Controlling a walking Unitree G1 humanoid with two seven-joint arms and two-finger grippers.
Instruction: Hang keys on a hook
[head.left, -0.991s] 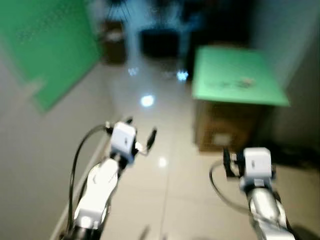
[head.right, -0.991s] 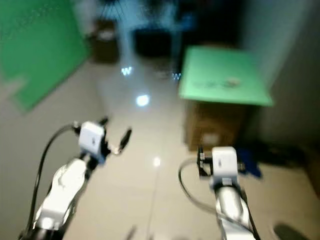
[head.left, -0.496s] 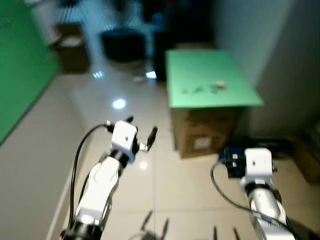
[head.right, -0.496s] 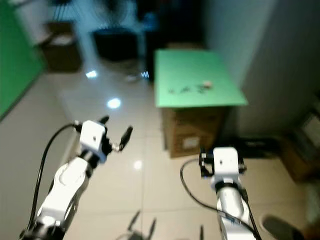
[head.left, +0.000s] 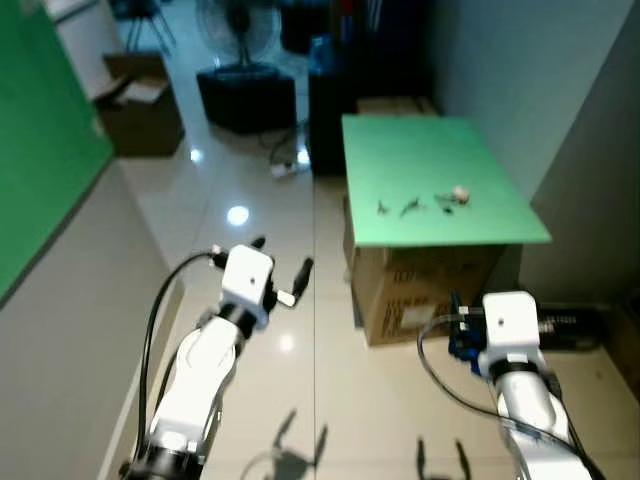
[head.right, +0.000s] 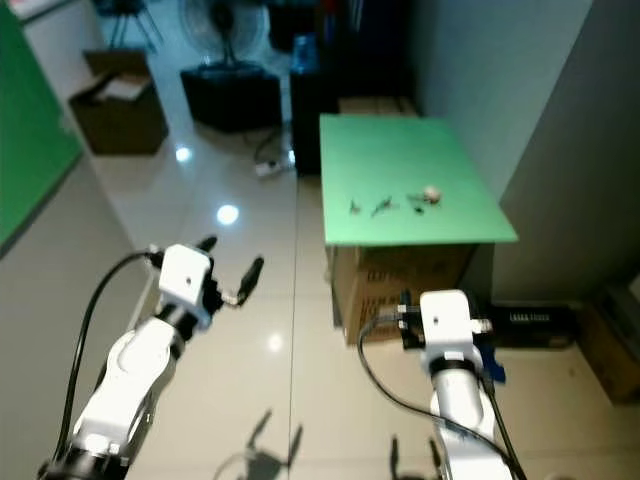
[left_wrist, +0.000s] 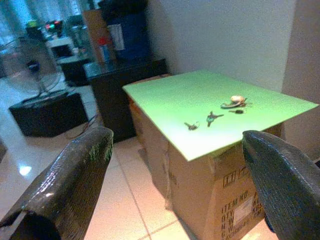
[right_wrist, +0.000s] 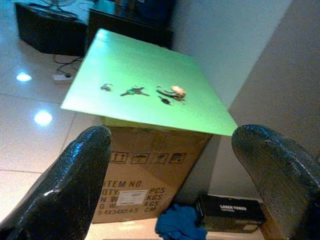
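Several small keys (head.left: 412, 207) are lying across the middle part of the green surface (head.left: 400, 165), which is resting on a cardboard box (head.left: 410, 295). You are holding both arms raised in front: the left gripper (head.left: 282, 268) has its fingers spread wide and empty, as does the right gripper (right_wrist: 170, 165). Open floor (head.left: 300, 330) is lying between you and the surface's near edge. No hook is identifiable.

I see a green board (head.left: 430, 170) resting on a cardboard box (head.left: 425, 295) on the tiled floor (head.left: 270, 330); three small key clusters (left_wrist: 212, 118) lie on it
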